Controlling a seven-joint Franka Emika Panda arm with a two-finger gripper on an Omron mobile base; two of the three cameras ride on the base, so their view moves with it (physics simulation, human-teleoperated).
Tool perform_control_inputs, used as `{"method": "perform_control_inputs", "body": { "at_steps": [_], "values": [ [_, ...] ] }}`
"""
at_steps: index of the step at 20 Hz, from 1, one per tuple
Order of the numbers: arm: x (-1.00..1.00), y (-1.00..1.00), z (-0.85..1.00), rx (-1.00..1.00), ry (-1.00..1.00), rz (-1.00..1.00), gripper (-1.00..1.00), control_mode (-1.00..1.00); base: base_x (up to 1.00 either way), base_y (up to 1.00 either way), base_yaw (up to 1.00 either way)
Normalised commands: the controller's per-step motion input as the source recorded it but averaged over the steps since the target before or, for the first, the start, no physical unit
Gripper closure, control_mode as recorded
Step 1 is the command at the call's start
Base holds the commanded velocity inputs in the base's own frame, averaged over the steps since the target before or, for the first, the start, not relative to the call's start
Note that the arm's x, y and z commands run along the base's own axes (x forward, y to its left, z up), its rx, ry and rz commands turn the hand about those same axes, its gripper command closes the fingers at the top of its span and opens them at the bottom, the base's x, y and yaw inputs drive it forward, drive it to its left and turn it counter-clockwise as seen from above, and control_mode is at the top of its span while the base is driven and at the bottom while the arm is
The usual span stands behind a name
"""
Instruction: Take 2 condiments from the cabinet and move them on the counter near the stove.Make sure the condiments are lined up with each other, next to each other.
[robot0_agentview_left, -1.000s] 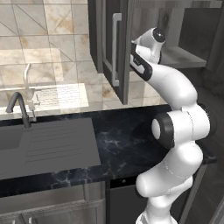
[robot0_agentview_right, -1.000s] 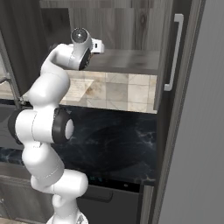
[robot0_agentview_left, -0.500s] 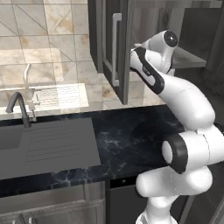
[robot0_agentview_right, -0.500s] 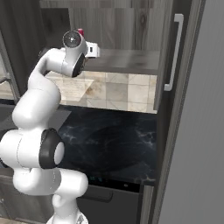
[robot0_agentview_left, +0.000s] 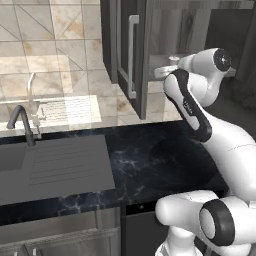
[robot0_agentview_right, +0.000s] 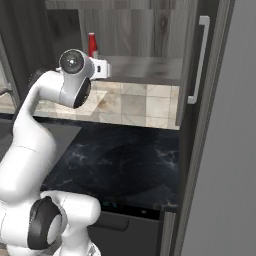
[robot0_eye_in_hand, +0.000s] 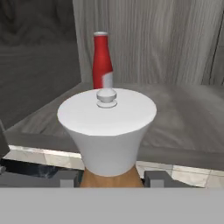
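Item, far left of the left base view: sink basin (robot0_agentview_left: 50, 167) with dark tap (robot0_agentview_left: 22, 122), no part of my task. Item, next along: the counter (robot0_agentview_left: 160, 155), glossy black with faint veining; I saw no bottle standing on any stretch of it, so I judged nothing delivered yet. The stove lay outside what I could see. Item: the cabinet (robot0_agentview_left: 131, 55), door swung open, silver bar handle on its face, grey shelf behind. Item: my claw (robot0_eye_in_hand: 112, 180), raised to shelf height at the cabinet mouth. In the hand view my two dark tips stood at either side of the orange-brown bottle (robot0_eye_in_hand: 112, 178), close against its body just beneath its broad white cap (robot0_eye_in_hand: 107, 127); I took that as a grip on it, the jaws drawn in to the bottle's width, though the contact itself sat at the picture's lower edge. The bottle appeared upright and in front of the shelf's front lip, with tile and counter showing below. Item, behind it: the slim red bottle (robot0_eye_in_hand: 102, 59), upright on the shelf, well back, untouched; the right base view showed it past my wrist. Reckoning: first condiment in hand and leaving the cabinet; carrying it stoveward, fetching the red one and lining the pair up side by side all remained.
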Motion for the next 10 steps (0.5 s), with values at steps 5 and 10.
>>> {"method": "perform_control_inputs", "body": {
  "at_steps": [5,10],
  "values": [
    [-1.00,-0.20,0.09,0.00,0.00,0.00,1.00,-1.00,0.00,0.00,0.00],
    [-1.00,-0.07,0.01,0.00,0.00,0.00,1.00,-1.00,0.00,0.00,0.00]
  ]
}}
